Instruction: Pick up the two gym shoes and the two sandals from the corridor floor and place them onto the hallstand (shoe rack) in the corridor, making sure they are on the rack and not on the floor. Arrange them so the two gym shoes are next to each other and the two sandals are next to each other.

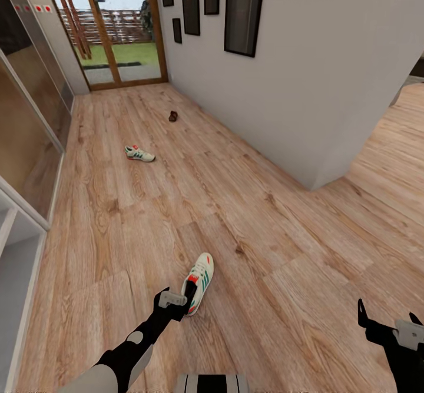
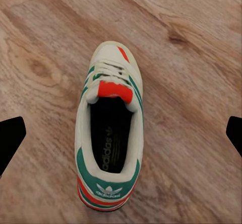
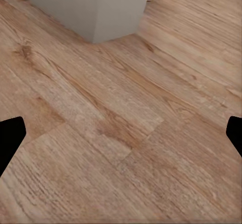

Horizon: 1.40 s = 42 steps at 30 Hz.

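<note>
A cream-white lace-up gym shoe with green side stripes and orange-red patches (image 1: 199,282) lay on the warm brown wood-plank corridor floor (image 1: 247,228), near the robot and a little to the left. Its toe pointed away down the hall. The left gripper (image 1: 178,303) hung right over the shoe's heel. In the left wrist view the same shoe (image 2: 108,133) sat between the two black fingertips (image 2: 10,138), which were spread wide and not touching it — the gripper was released and held nothing.

A second gym shoe just like it (image 1: 139,154) lay far off on the left side of the floor. Farther still, near the white wall (image 1: 294,87), sat a small dark brown sandal (image 1: 172,116), too small to see well.

The right gripper (image 1: 388,322) hung at the near right above bare planks. Its black fingertips (image 3: 11,136) stood wide apart too, with nothing held — only floor below and the grey wall corner (image 3: 101,12) beyond.

At the far end stood a glass door with a wooden frame (image 1: 112,28). Dark picture frames (image 1: 242,19) hung on the wall.
</note>
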Tool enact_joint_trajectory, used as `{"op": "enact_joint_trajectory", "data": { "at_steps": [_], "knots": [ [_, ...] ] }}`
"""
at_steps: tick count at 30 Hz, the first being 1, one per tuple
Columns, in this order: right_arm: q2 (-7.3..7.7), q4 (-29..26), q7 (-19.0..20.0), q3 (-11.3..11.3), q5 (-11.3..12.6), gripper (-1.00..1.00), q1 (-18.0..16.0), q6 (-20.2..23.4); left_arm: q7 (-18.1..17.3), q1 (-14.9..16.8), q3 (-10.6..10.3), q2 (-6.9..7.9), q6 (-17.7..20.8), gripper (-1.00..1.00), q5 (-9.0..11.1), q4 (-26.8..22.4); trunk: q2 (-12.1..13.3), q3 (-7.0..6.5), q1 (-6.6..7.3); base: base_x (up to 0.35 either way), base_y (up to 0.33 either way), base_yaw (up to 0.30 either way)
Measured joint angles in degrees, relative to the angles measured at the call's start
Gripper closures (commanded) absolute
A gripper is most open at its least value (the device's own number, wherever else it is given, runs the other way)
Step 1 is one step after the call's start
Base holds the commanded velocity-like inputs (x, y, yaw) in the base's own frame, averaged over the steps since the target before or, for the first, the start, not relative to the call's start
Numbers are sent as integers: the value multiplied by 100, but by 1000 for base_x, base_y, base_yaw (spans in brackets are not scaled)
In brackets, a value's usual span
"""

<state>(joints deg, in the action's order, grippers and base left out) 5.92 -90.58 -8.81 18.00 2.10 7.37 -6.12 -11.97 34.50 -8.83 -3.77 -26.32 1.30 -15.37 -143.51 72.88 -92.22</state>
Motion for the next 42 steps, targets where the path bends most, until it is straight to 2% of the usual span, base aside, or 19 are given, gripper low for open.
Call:
{"op": "enact_joint_trajectory", "data": {
  "at_steps": [14, 19, 42],
  "knots": [
    [-6, 58, -1, -46, 4, -100, 7, -1, -1, 0, 17, 29, -2, -100, 4, 0, 0, 120, 0, 0, 0, 0],
    [-6, 94, -10, -173, -5, -100, 0, -3, -1, 0, 23, 34, -4, -100, 4, -3, 0, 133, 0, 0, 0, 0],
    [-6, 201, -27, -220, -10, -100, -8, -12, 0, 0, 10, 28, -108, -100, -3, -5, 0, 201, 0, 0, 0, 0]
  ]
}}
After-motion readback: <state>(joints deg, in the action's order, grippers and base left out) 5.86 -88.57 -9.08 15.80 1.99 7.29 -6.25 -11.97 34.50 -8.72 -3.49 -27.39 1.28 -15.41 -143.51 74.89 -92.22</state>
